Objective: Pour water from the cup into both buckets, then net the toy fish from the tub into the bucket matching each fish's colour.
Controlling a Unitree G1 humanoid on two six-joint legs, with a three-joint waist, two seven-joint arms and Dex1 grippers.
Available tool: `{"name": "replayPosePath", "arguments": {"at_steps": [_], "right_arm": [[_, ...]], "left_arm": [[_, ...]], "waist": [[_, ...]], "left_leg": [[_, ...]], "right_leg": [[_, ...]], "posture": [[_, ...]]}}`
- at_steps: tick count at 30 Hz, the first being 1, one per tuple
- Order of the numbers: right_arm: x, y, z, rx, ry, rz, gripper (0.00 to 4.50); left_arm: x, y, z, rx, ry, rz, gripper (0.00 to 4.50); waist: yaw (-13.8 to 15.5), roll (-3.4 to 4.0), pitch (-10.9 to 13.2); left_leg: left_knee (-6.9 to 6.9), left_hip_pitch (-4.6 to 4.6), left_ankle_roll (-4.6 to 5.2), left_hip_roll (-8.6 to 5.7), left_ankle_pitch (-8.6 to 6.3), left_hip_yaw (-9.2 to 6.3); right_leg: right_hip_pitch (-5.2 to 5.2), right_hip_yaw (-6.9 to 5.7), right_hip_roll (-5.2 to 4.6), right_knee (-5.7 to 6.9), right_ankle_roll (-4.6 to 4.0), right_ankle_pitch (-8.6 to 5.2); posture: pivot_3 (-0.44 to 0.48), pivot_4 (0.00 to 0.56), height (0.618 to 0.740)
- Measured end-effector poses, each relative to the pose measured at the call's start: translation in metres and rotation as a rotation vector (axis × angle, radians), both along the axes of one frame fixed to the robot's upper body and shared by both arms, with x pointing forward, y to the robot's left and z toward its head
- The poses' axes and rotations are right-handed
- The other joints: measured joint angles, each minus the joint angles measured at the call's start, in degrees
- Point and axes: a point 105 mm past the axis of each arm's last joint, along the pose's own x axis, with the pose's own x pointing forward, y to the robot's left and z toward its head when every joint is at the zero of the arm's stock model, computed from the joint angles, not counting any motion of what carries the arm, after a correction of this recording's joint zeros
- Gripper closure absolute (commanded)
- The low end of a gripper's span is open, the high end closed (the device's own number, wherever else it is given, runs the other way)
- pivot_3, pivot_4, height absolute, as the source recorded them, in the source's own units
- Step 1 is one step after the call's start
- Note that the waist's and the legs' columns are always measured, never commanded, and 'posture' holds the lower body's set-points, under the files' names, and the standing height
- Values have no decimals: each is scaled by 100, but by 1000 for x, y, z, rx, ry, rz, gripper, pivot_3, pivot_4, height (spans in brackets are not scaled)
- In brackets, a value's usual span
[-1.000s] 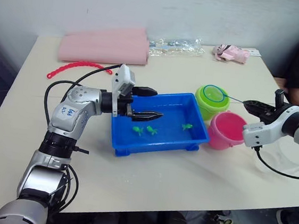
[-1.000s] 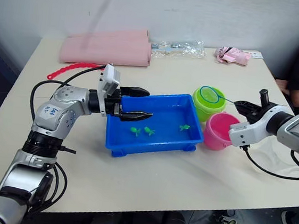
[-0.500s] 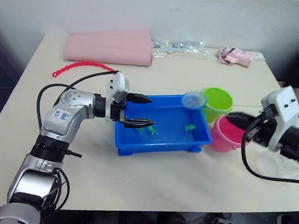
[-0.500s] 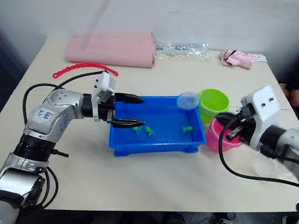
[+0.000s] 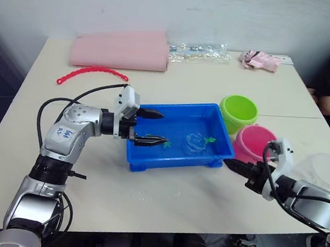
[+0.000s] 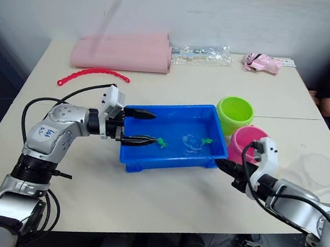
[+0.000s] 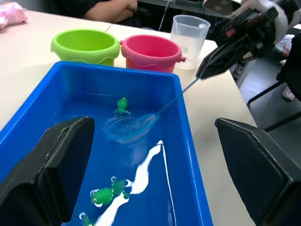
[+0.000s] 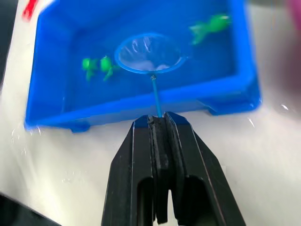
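Within the last sec the right gripper (image 8: 157, 123), clamped on the net's handle, swung the net (image 8: 149, 54) from over the green bucket (image 5: 238, 110) down into the blue tub (image 5: 149, 160), hoop just beside one green fish (image 8: 210, 24). Left gripper (image 5: 150, 127) hung spread wide over the tub's near-left end; next scoop looked ready, 3 green fish left in the tub.

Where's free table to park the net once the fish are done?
Bare table along the near edge, in front of the tub, and just behind the tub. Crowded on the right: green bucket, pink bucket, cup.
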Motion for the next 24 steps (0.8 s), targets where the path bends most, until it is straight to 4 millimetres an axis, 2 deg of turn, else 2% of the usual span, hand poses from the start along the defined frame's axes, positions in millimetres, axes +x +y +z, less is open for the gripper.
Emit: {"name": "replayPosePath", "arguments": {"at_steps": [7, 11, 19, 21, 24], "right_arm": [[7, 2, -2, 38, 36, -76, 4500], [16, -9, 5, -14, 37, -141, 4500], [18, -8, 8, -33, 31, -115, 4500], [14, 5, 4, -29, 36, -42, 4500], [9, 4, 0, -59, 49, -3, 4500]], "left_arm": [[1, 1, 1, -5, -5, 18, 13], [-2, 1, -3, -9, -1, 27, 13], [-2, 1, -2, -12, -4, 31, 13], [-2, 1, -2, -13, -5, 31, 13], [-1, 1, -1, -14, -8, 33, 13]], "waist": [[15, 0, 0], [35, 0, 0], [34, 0, 0], [33, 1, 0], [38, 0, 0]], "left_leg": [[-3, -1, -2, 4, 1, 0], [-1, -6, 0, 3, 2, -3], [-1, -6, 0, 3, 2, -3], [-1, -7, 0, 3, 2, -3], [-1, -8, 1, 3, 2, -5]], "right_leg": [[-2, 3, 3, -1, 0, 0], [-2, 0, 1, -3, 1, 1], [-2, -1, 2, -3, 1, 1], [-2, -1, 1, -3, 1, 1], [-2, -2, 1, -4, 1, 1]], "posture": [[0, 150, 738], [0, 150, 738], [0, 150, 738], [0, 150, 738], [0, 150, 738]]}}
